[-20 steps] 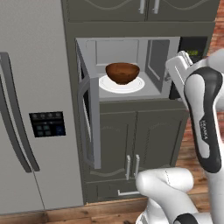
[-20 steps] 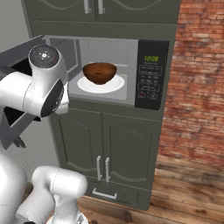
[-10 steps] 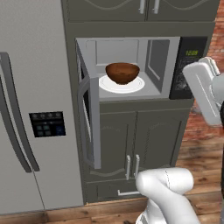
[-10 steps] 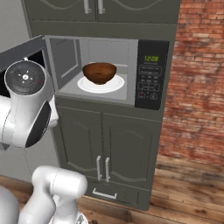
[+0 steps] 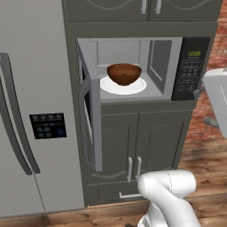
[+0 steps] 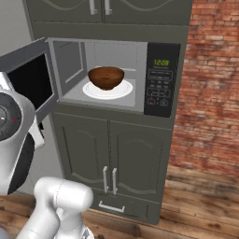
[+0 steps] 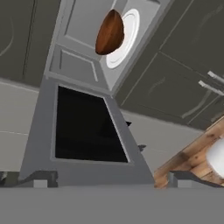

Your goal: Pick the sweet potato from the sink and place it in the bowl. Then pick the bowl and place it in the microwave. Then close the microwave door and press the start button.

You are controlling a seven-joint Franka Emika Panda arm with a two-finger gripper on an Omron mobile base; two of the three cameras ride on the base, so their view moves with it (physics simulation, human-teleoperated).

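Note:
The reddish-brown bowl (image 5: 124, 73) (image 6: 106, 77) sits on the white turntable plate (image 5: 135, 87) inside the microwave (image 5: 177, 44) (image 6: 140, 100). The sweet potato and the sink are out of view. The microwave door (image 5: 90, 122) (image 6: 29, 80) stands swung wide open to the left. In the rolled hand view, my gripper (image 7: 111, 179) is open and empty. It sits close in front of the door's dark window (image 7: 87, 129), with the bowl (image 7: 109, 31) far beyond. The black keypad (image 5: 190, 66) (image 6: 161, 81) is on the microwave's right.
A tall grey fridge (image 5: 31, 111) stands left of the microwave column. Grey cabinet doors (image 5: 133, 146) (image 6: 109, 154) sit below it. A brick wall (image 6: 210, 93) and wooden floor (image 6: 200, 200) lie to the right.
My arm has drawn back from the microwave's mouth, sliding toward the right edge of the left base view and lower left in the right base view. The bowl stays on the plate.

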